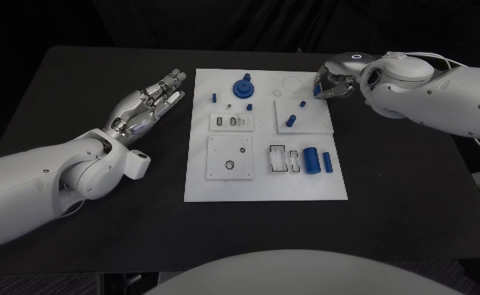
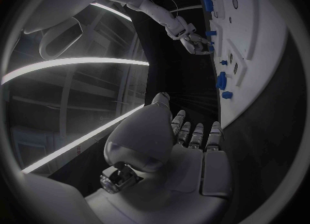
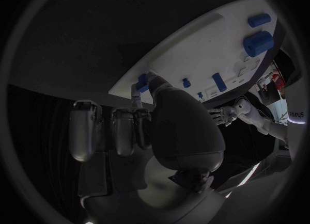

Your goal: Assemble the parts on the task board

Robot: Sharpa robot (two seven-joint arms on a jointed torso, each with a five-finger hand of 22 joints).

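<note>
2 hands flanked the task board point(image 1: 200, 191): the left hand point(image 1: 150, 104) lay open beside it, while the right hand point(image 1: 335, 83) pinched a half-hidden small blue part point(image 3: 141, 85) at the far right edge.

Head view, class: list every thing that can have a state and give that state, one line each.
Left hand: open, fingers stretched out, holding nothing, beside the task board.
Right hand: pinching a small blue part at the board's far right edge.
Blue gear: standing on the board.
Two blue cylinders: lying side by side on the board.
Blue pegs: on the raised white block.
</note>
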